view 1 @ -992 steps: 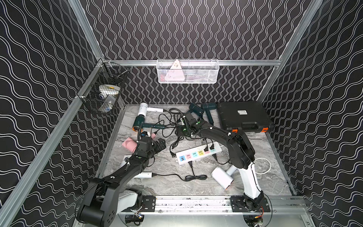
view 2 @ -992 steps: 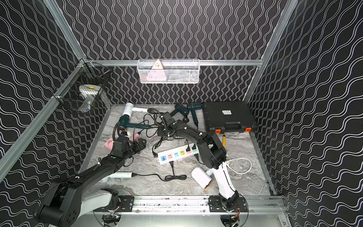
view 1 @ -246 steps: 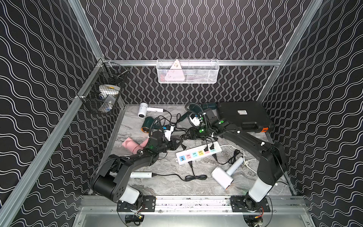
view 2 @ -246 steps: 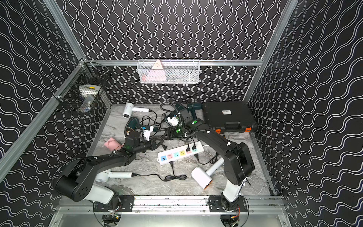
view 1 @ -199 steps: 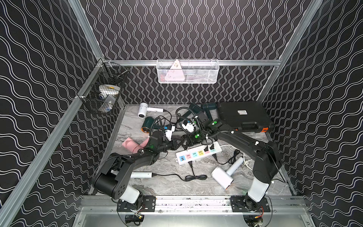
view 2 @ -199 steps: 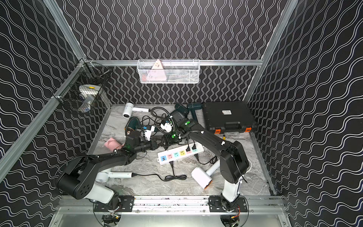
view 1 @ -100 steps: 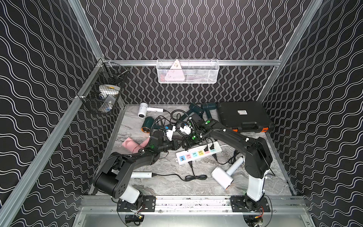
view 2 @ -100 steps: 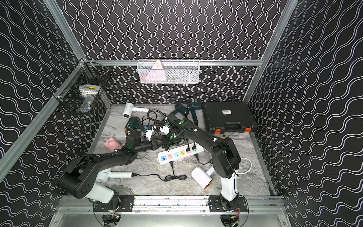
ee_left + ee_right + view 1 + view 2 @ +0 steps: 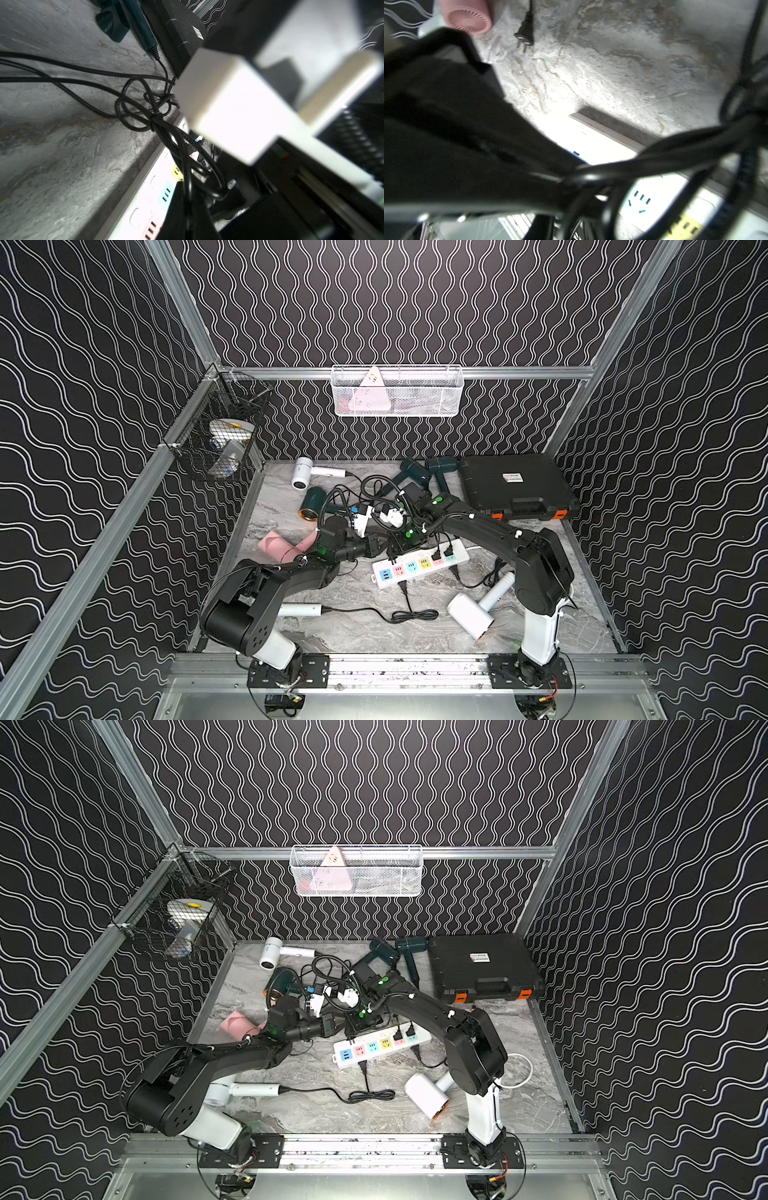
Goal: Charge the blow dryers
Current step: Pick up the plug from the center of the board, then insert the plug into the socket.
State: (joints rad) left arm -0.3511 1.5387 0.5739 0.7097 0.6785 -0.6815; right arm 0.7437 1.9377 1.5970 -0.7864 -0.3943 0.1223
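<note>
L gripper (image 9: 377, 545) is sitting closed in the cord tangle (image 9: 374, 497), just behind the pwr strip (image 9: 419, 566). We aren't seeing whether a cord is pinched. R gripper (image 9: 400, 544) is hanging right beside it. Its wrist view is blurred, so we can't tell open vs closed.

Dryers are all lying on the table (image 9: 353, 635):
- pink dryer (image 9: 276, 545) at left
- copper-ringed teal dryer (image 9: 311, 508) behind it
- two teal dryers (image 9: 440, 466) by the black case (image 9: 515, 485)
- back-left white dryer (image 9: 302, 477)
- front-left white dryer (image 9: 301, 609)
- front-right white dryer (image 9: 471, 614)

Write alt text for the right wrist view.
Blurred look down at looped black cords crossing above a white power strip with teal and yellow sockets on a marbled table. Beyond lie a pink blow dryer and a loose black plug.
</note>
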